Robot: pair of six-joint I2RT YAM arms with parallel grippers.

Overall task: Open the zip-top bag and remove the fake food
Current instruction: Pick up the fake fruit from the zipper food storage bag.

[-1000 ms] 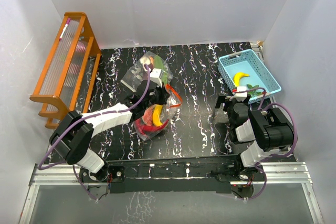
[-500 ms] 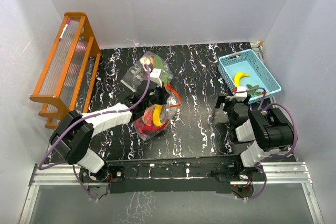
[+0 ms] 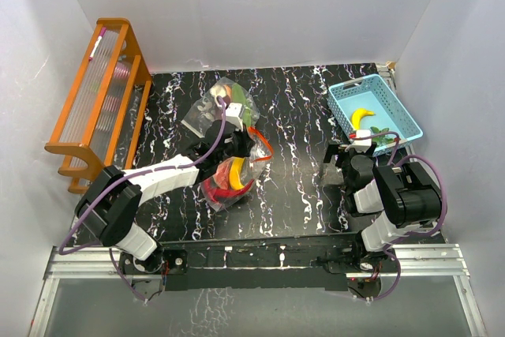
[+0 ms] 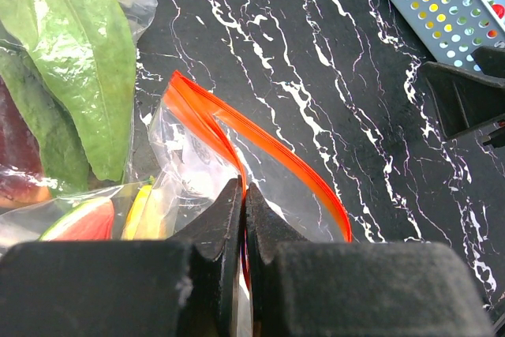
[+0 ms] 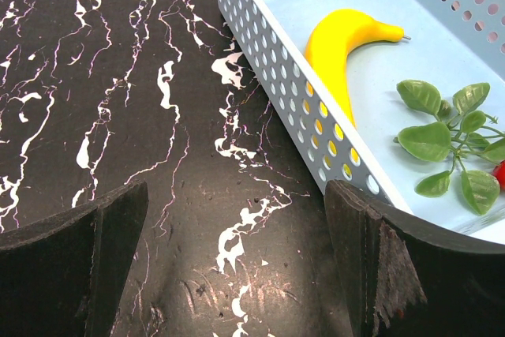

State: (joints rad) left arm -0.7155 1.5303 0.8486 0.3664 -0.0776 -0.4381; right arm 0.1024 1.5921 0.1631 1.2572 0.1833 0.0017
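A clear zip-top bag [image 3: 230, 175] with an orange zip strip [image 4: 268, 147] lies left of centre. Inside it I see a yellow banana [image 3: 237, 173] and red pieces [image 3: 219, 189]. My left gripper [image 4: 243, 191] is shut on the bag's orange zip edge, and the mouth gapes open beyond the tips. A second clear bag [image 3: 225, 104] with long green leafy pieces [image 4: 75, 53] lies behind. My right gripper [image 5: 237, 203] is open and empty, low over the table beside the light-blue basket [image 5: 276, 76]. The basket holds a banana [image 5: 347, 45] and a green leafy sprig [image 5: 446, 136].
A wooden rack [image 3: 99, 100] stands along the left wall. The basket [image 3: 394, 104] sits at the back right corner. White walls close in the table on three sides. Black marbled tabletop [image 3: 292, 116] lies between the bags and the basket.
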